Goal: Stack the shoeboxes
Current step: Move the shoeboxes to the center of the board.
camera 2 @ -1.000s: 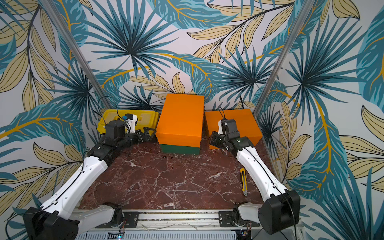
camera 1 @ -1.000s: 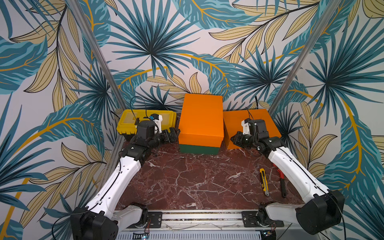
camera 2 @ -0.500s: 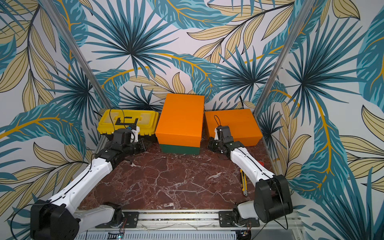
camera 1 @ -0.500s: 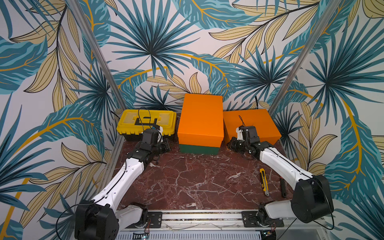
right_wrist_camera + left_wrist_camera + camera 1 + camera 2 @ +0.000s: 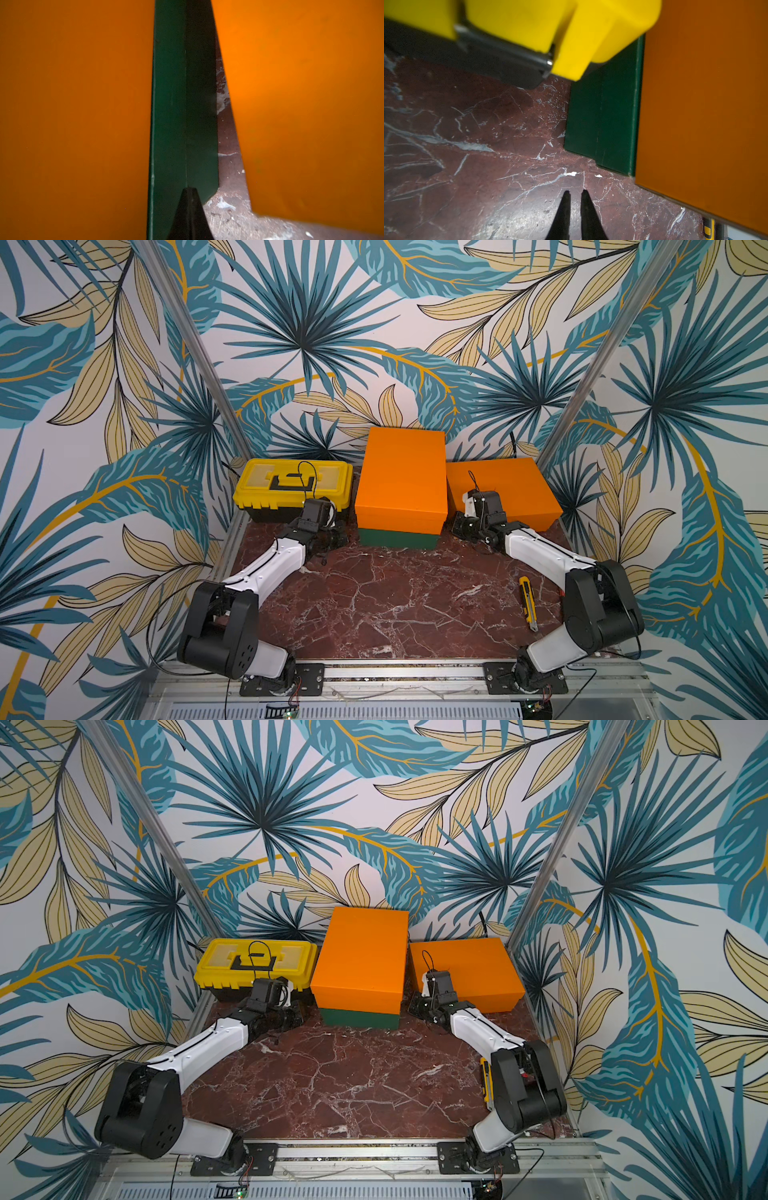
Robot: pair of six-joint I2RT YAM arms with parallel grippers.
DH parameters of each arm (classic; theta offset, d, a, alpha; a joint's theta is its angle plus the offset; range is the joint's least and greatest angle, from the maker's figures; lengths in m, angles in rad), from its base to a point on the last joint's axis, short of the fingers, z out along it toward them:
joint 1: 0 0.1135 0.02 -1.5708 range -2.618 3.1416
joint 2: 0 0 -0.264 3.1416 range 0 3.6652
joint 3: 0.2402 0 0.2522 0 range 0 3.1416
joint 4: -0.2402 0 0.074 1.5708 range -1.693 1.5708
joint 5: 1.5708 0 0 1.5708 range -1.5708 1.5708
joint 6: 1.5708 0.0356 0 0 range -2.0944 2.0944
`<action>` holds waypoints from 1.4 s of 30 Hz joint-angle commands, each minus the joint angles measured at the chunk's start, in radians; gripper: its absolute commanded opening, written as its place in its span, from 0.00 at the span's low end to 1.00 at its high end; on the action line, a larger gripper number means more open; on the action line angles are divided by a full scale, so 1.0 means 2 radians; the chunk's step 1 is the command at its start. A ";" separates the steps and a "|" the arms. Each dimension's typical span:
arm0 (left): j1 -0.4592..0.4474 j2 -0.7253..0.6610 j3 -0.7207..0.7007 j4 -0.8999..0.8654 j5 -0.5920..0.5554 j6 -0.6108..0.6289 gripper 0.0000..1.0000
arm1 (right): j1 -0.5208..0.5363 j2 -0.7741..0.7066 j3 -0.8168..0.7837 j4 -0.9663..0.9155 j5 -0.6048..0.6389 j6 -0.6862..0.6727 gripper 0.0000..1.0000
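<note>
With the green shoebox (image 5: 398, 538) as the mark, the yellow toolbox (image 5: 293, 485) sits close on its left. In front of that the left gripper (image 5: 575, 193) hangs low over the marble table (image 5: 374, 605). Its jaws are pinched almost together on nothing, just short of the green shoebox's left front corner. An orange shoebox (image 5: 401, 477) lies on top of the green one, fairly square to it. At the green shoebox's right front corner the right gripper (image 5: 190, 192) is clenched tight and empty. I cannot tell whether its tip touches the card. Further right, across a narrow strip of table, the second orange shoebox (image 5: 498, 489) is not yet stacked. I'd guess the pair is about to be nudged or squared. If so, both closed tips should press low and evenly, opposite each other, so the top box doesn't slide and the toolbox isn't shoved. Farther right and nearer the front, a utility knife (image 5: 528, 603) lies out of the way.
</note>
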 commanded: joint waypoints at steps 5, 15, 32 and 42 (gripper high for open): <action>0.002 0.028 0.028 0.055 0.023 -0.008 0.13 | 0.001 0.041 0.015 0.054 -0.038 0.019 0.00; -0.005 0.049 0.033 0.085 0.039 -0.021 0.14 | 0.001 0.058 -0.002 0.093 -0.057 0.039 0.00; -0.064 0.038 0.019 0.093 0.037 -0.033 0.14 | 0.001 0.024 -0.051 0.091 -0.060 0.036 0.00; -0.067 -0.051 -0.064 0.092 0.027 -0.050 0.15 | 0.001 -0.043 -0.129 0.094 -0.059 0.042 0.00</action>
